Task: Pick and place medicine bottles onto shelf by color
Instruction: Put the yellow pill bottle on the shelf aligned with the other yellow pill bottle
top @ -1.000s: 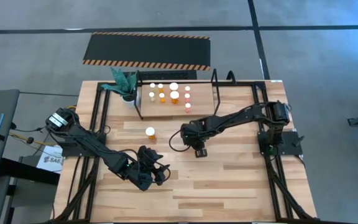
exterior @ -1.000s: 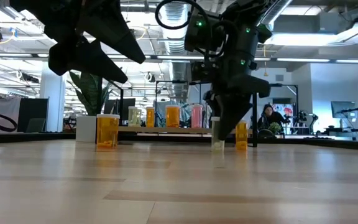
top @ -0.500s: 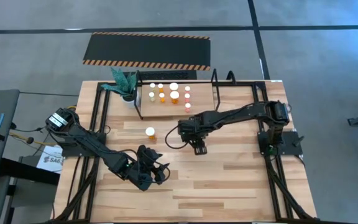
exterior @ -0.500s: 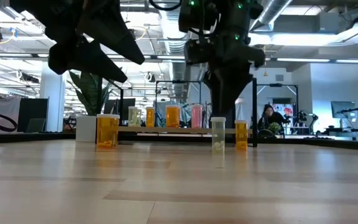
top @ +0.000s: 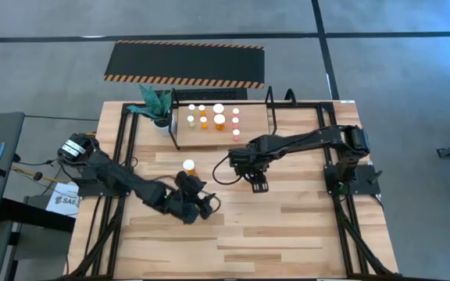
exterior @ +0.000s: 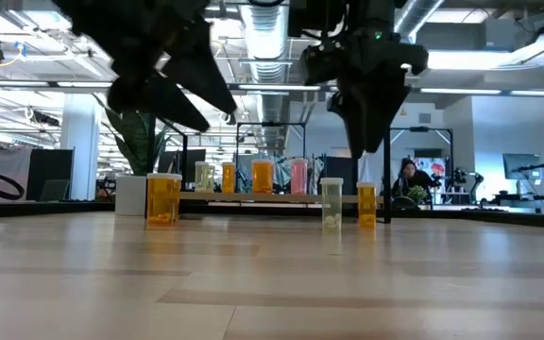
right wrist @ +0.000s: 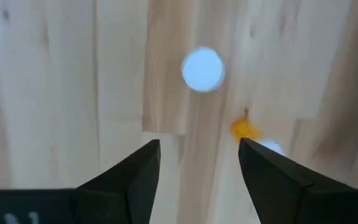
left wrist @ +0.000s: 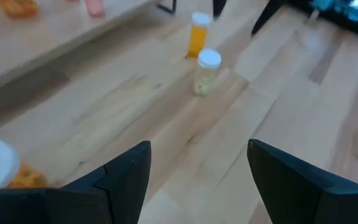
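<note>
White-capped cylindrical bottle [exterior: 331, 204] on smooth wooden table [exterior: 272, 283].

Shelf [top: 209, 133]: light wooden board with black hoop uprights, at table's far edge. On it, upright white-capped medicine bottles [top: 219, 115] in rows; bodies yellow, orange, pink. Off shelf, upright on table: large orange bottle [exterior: 163, 198]; pale yellow bottle [exterior: 331, 204] just beside small orange bottle [exterior: 366, 205], near the shelf's front.

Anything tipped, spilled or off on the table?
Nothing stands out. Every medicine bottle in view stands upright: a group on the shelf, a large orange bottle, a pale yellow bottle and a small orange bottle on the table.
</note>
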You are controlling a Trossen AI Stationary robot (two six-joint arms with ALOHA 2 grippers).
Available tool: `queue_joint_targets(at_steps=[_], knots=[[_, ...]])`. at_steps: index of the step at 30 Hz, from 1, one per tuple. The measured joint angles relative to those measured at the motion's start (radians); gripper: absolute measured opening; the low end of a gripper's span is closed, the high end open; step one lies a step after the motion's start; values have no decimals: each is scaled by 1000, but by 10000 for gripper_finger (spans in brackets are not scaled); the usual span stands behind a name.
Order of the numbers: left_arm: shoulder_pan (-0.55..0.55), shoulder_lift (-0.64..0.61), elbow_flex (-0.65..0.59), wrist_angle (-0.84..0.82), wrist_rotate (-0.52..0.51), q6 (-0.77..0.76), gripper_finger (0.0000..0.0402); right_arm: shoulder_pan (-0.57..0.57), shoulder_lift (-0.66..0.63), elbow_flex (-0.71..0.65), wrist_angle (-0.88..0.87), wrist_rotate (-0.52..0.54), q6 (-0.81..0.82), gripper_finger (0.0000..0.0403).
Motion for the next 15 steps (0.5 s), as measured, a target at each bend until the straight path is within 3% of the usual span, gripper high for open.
queue_joint_targets(at_steps=[5,10,15], knots=[[112,-10,27,-5,160,156,254,2,-63,-23,-28,4,43,240],[200,-13,71,1,233,337,254,11,-172,-95,-57,3,96,240],[238,-14,83,60,264,556,254,32,-288,-213,27,3,217,240]])
